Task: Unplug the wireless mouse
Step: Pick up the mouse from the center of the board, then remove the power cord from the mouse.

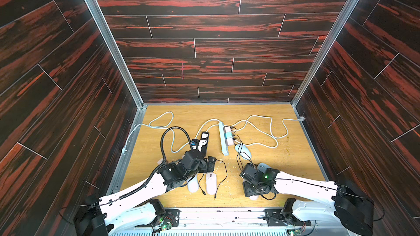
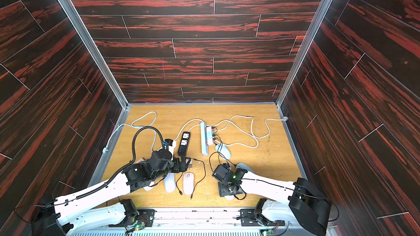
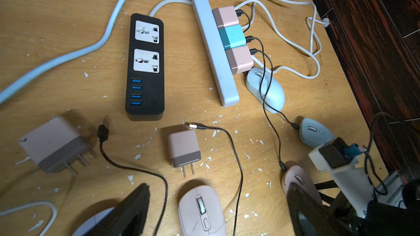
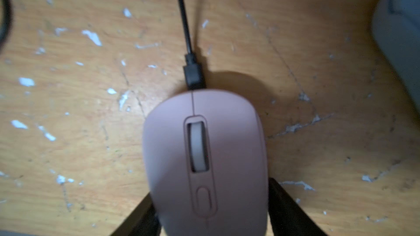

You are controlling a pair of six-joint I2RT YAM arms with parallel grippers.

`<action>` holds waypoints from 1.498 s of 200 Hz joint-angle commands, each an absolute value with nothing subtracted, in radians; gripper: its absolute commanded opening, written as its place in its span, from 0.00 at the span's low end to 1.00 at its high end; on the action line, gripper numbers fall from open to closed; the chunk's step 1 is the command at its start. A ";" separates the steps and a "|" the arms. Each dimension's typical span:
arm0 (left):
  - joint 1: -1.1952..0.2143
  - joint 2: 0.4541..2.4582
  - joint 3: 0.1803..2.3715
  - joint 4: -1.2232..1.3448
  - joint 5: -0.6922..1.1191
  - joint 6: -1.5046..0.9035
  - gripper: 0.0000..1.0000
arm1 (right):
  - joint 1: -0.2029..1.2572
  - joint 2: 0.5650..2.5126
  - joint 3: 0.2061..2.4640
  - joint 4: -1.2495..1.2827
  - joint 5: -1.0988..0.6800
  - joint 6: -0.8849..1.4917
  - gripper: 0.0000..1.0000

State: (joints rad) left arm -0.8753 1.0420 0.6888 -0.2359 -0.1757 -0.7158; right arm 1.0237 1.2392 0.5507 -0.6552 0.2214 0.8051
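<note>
A pink wireless mouse (image 4: 227, 144) lies on the wooden table with a black cable plug (image 4: 193, 73) in its front end. My right gripper (image 4: 211, 189) is closing on it, one black finger against each side. The left wrist view shows the same mouse (image 3: 297, 180), its cable running up to the chargers on the pale power strip (image 3: 213, 46). In both top views the right gripper (image 1: 250, 191) covers this mouse. My left gripper (image 3: 216, 210) hangs open above a second pink mouse (image 3: 202, 207), which has no cable in it.
A black power strip (image 3: 145, 64) lies left of the pale one. Two loose pink chargers (image 3: 184, 148) (image 3: 54, 144) and loose black USB cables lie near the left gripper. A pale blue mouse (image 3: 268, 89) and a grey-blue mouse (image 3: 316, 132) are also cabled.
</note>
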 commanded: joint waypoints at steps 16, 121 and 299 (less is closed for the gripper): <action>-0.866 1.032 0.735 -0.219 -0.217 -0.684 0.94 | 1.058 1.291 0.556 -0.644 0.212 0.821 0.71; -0.839 0.944 0.713 -0.265 -0.253 -0.708 0.92 | 1.106 1.271 0.596 -0.589 0.291 0.809 0.40; -0.864 1.177 0.650 0.236 0.094 -0.924 0.72 | 1.109 0.897 0.491 -0.271 0.288 0.524 0.00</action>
